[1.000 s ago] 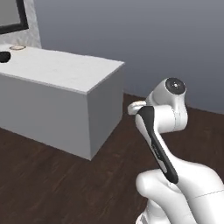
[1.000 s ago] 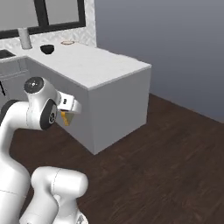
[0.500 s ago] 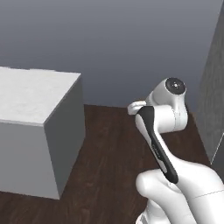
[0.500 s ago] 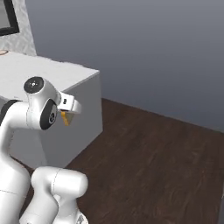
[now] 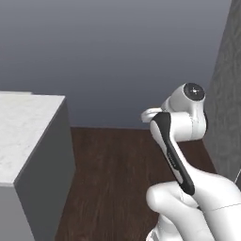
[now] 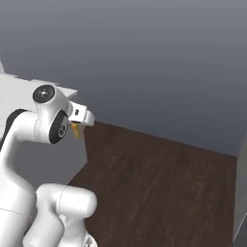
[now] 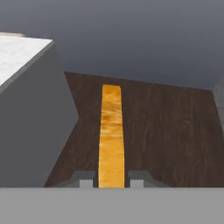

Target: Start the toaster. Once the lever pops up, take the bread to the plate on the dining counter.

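Bread point(image 7: 111, 135), seen edge-on, sits clamped between the gripper point(image 7: 111, 178) fingers, held above dark wood floor beside a white marble worktop point(image 5: 21, 136). Carrying it level with a steady grip should prevent slipping before the plate.

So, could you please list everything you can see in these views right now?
bread: one slice, golden-orange, seen edge-on, clamped in the tool, held over the floor.
counter: one, white marble top on grey sides, left of the arm.
floor: dark brown wood planks, ahead of the base.
wall: plain blue-grey, behind the floor.
panel: one, grey, speckled, at the far right.
tool: one, grey fingertips, shut on the bread.
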You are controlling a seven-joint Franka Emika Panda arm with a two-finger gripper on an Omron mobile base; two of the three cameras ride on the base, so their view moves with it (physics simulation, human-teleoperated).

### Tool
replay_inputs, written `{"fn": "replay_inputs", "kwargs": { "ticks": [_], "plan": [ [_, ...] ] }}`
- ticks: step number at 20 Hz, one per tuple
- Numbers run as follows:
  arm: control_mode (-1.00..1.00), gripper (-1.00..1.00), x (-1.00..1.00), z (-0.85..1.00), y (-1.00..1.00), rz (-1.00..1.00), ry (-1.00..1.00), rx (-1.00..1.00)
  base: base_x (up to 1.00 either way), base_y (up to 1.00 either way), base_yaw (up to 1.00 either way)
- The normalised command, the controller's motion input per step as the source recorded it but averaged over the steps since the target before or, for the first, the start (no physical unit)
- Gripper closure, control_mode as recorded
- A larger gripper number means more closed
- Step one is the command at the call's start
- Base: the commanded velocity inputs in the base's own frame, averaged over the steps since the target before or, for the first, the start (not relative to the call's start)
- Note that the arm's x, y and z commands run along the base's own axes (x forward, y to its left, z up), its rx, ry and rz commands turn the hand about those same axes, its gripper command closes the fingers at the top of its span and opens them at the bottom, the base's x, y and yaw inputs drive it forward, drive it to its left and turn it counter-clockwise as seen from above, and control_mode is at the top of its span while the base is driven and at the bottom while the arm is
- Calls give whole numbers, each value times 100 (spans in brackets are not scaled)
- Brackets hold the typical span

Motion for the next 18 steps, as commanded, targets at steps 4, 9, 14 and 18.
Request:
{"fn": "replay_inputs", "kwargs": {
  "ticks": [4,9,14,18],
  "plan": [
    [100,100,0,0,0,0,0,0,100,36,0],
    [100,100,0,0,0,0,0,0,100,12,11],
    [100,100,0,0,0,0,0,0,100,-10,28],
    [100,100,0,0,0,0,0,0,100,-14,29]
  ]
}}
